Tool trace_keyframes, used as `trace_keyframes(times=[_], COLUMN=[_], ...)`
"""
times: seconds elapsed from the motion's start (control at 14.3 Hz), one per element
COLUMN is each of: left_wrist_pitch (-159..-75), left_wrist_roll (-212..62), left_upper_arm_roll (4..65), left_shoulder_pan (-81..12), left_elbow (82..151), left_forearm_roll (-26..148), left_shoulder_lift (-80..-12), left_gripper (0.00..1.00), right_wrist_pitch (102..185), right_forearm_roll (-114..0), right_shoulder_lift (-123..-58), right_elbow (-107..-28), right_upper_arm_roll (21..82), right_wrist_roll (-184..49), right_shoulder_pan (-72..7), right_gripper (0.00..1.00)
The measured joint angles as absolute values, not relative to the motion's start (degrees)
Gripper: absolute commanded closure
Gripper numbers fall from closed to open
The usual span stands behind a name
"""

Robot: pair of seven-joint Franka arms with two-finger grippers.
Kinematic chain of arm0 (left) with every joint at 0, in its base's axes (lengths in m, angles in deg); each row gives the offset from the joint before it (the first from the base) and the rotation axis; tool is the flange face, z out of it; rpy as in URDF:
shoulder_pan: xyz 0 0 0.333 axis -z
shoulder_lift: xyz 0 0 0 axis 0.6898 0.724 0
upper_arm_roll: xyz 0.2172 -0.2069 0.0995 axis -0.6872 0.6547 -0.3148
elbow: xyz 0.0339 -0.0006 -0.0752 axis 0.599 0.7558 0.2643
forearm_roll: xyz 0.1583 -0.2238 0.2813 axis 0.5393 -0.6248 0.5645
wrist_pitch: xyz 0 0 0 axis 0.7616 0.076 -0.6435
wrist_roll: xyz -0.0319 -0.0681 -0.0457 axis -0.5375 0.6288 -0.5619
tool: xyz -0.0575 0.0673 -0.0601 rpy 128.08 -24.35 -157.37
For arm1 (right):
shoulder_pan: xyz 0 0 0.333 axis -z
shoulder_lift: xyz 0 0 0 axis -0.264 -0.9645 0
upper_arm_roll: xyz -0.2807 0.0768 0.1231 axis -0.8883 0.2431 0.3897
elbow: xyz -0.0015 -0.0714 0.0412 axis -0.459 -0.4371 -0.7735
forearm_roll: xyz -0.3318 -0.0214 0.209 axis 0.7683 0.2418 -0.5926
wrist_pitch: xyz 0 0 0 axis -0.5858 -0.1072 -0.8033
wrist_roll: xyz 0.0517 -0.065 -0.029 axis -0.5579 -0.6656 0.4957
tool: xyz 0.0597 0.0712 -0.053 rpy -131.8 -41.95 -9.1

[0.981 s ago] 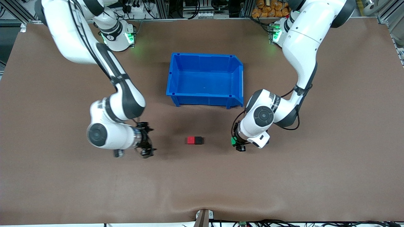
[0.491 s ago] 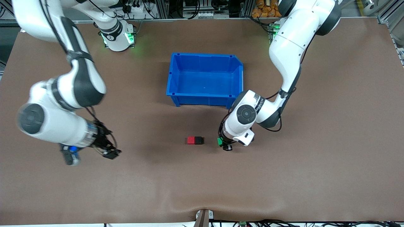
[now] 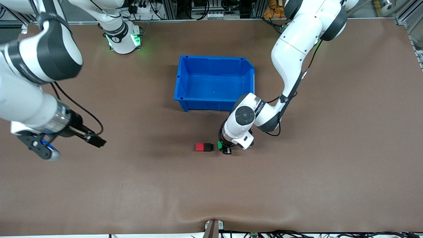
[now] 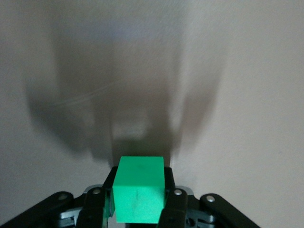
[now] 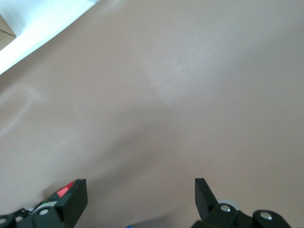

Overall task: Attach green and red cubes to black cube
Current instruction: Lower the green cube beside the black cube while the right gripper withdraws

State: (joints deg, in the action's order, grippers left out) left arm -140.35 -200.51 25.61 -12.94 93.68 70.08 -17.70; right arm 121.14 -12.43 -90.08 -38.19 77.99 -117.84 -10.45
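Bringing green cube (image 3: 219, 145), pinched in left gripper (image 3: 223, 148), beside black cube (image 3: 208, 147); red cube (image 3: 200, 147) already joined; next press flush; right gripper (image 5: 137, 199) spread, moving up and away.

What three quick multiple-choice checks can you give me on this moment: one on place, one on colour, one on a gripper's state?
1. Where is the red cube?
A. In the blue bin
B. Touching the black cube, on its side toward the right arm's end
C. In the right gripper

2. What colour is the cube that the left gripper holds?
A. Green
B. Red
C. Black

3. How does the right gripper stand?
A. Shut on a cube
B. Open, holding nothing
C. Inside the bin

Answers:
1 B: red cube and black cube sit joined on the table; the blue bin holds no cube.
2 A: the green cube sits between its jaws.
3 B: jaws apart over bare table.
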Motion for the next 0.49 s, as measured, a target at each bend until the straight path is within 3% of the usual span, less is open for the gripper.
trace_keyframes(times=[0.49], left_wrist_pitch=[-142.2], left_wrist_roll=[-200.5], left_upper_arm_roll=[25.6], left_shoulder_pan=[-11.9], left_elbow=[91.8], left_forearm_roll=[70.1], left_shoulder_lift=[-16.7], left_gripper=[1.0], right_wrist_pitch=[103.6], right_forearm_roll=[-15.9], right_shoulder_lift=[-78.4], right_elbow=[-37.2], right_upper_arm_roll=[73.6], right_wrist_roll=[-104.5], right_shoulder_pan=[-8.3], right_gripper=[0.0])
